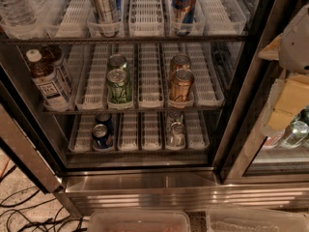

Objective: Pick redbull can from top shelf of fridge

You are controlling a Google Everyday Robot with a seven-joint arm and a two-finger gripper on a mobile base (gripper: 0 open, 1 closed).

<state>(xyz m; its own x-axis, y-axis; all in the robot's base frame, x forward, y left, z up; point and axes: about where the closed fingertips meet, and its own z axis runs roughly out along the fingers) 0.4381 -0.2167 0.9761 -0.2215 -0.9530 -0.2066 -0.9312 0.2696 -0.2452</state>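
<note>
The fridge [145, 178] stands open in front of me, with a dark frame and a steel base. On the top shelf [145, 36] the redbull can [184, 3], dark blue with silver, stands upright in a white lane right of centre, its top cut off by the frame edge. A mostly silver can with blue patches [104, 5] stands two lanes to its left. My gripper [295, 41] shows as a pale grey shape with yellowish fingers at the right edge, outside the fridge frame, right of the redbull can and a little lower, apart from it.
A clear water bottle [15, 6] is at the shelf's far left. The middle rack holds tea bottles [48, 79], green cans [119, 83] and copper cans [181, 81]. The lower rack holds blue cans [101, 132] and silver cans [176, 132]. The right door post [241, 95], floor cables [29, 211] and plastic bins [140, 221] are nearby.
</note>
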